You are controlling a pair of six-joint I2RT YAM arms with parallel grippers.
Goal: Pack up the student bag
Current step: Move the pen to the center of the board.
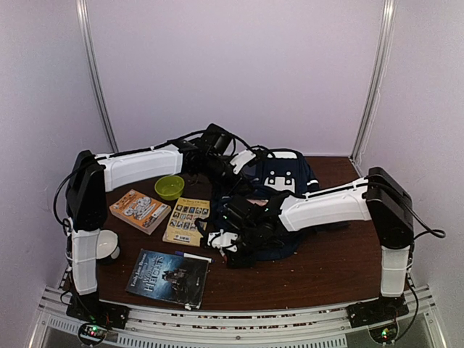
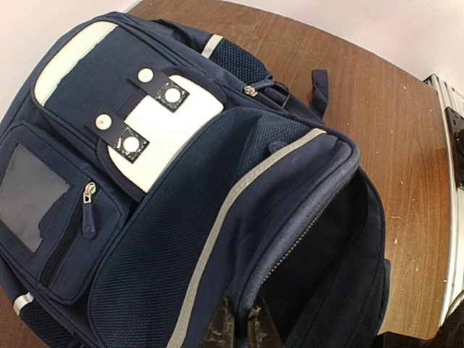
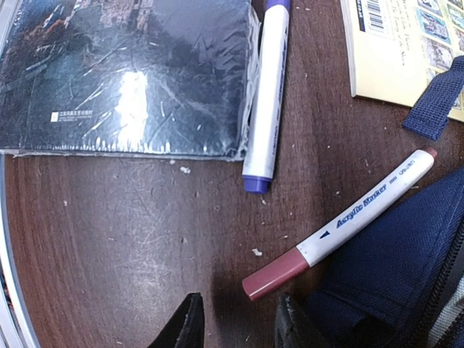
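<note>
Student bag (image 1: 290, 177) lies on the table (image 1: 341, 261), its mouth edge pinched in the closed left gripper (image 2: 238, 330); that thin hold could slip. Right gripper (image 3: 235, 322), fingers apart and empty, might snag fabric beside the red-capped marker (image 3: 341, 221) touching the bag.

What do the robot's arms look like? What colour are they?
The left arm and right arm match. Each has long white shells joined by chunky black joints, with thin black cables looping alongside. Each arm ends in two black fingers.
</note>
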